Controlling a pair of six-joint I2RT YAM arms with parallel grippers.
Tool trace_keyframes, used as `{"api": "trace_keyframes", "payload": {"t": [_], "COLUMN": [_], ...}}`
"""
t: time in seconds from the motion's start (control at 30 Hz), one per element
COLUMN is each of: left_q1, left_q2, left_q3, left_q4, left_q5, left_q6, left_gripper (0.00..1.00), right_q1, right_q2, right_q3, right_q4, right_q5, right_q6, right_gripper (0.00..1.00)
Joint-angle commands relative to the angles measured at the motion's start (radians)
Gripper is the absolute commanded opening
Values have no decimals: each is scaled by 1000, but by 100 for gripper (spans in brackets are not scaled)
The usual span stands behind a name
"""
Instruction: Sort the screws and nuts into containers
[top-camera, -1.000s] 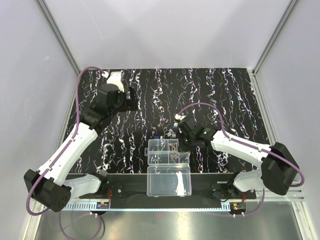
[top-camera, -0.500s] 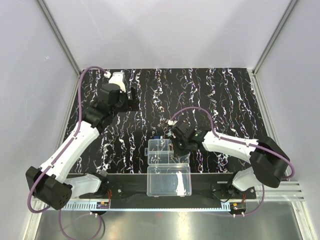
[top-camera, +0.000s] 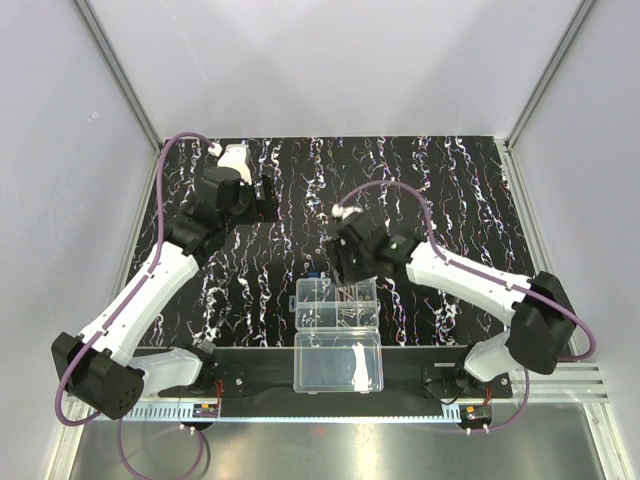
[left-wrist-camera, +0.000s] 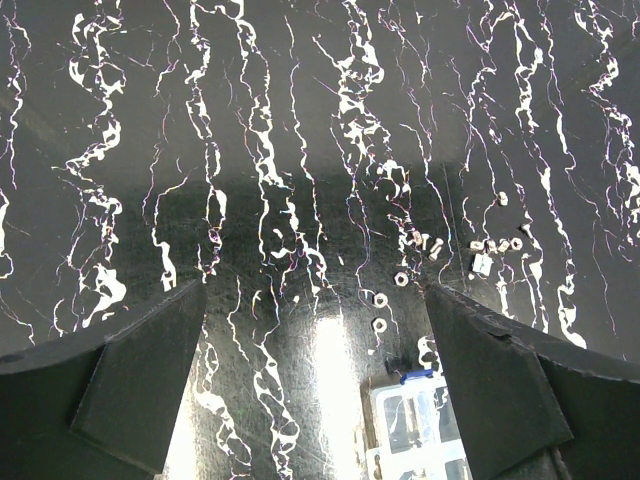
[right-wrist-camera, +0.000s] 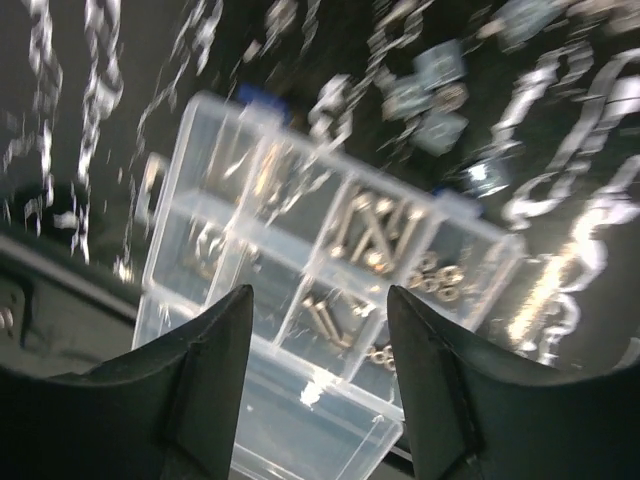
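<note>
1. The right wrist view is badly smeared. The clear plastic organizer box reads fine, but the loose bits beyond it at 1 o'clock are only bright smudges, so I can't tell one from another.
2. Right jaws are spread, with two dark matte fingers framing the box and nothing between them. From above they hang over the box's 12 o'clock side, and the wrist hides that edge.
3. In the containers, thin see-through walls divide the box. Slim silvery screws lie crossed in a middle compartment. Small round pieces at its 4 o'clock look like nuts, though they are blurred.
4. Left jaws are spread wide. Their dark wedge-shaped fingers are cut off by the frame's bottom edge, with mat, loose nuts and a corner of the box between them.
5. In the left wrist view, ring-shaped nuts lie loose on the mat, with more small pieces at 1 o'clock from them. Only a corner of the box shows at 6 o'clock, with a blue piece on its rim.
6. From above, the box sits at 6 o'clock on the black, white-veined mat, and the undivided lid half touches its near side. The left jaws are at 10 o'clock, well apart from it. The hardware is too small to make out here.
</note>
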Motion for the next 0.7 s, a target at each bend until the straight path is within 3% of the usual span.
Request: {"api": "trace_keyframes", "payload": {"t": [0.0,0.07,0.17,0.3,0.47,0.67], "left_q1": [-3,-4,-3,-3,-3,-3], "left_q2": [0,0,3,11,17,17], "left_q3": [37,35,32,31,28,28], "left_q4": [18,20,23,26,29,29], "left_q5": [-12,-14,-28,-32,-35,-34], "left_q6": [4,6,9,10,12,13], "left_gripper": [99,99,99,99,99,99], "right_q1": [-108,-237,-311,-314,-349,-400], "right_q2": [27,43,105,222,356,403], "right_q3": [112,148,162,195,232,223], "right_q4": [-112,-119,-85,-42,7,82], "right_q5": [166,171,195,245,268,245], "right_q6": [30,91,122,73,2,-39], "right_gripper": [63,62,61,61,52,50]}}
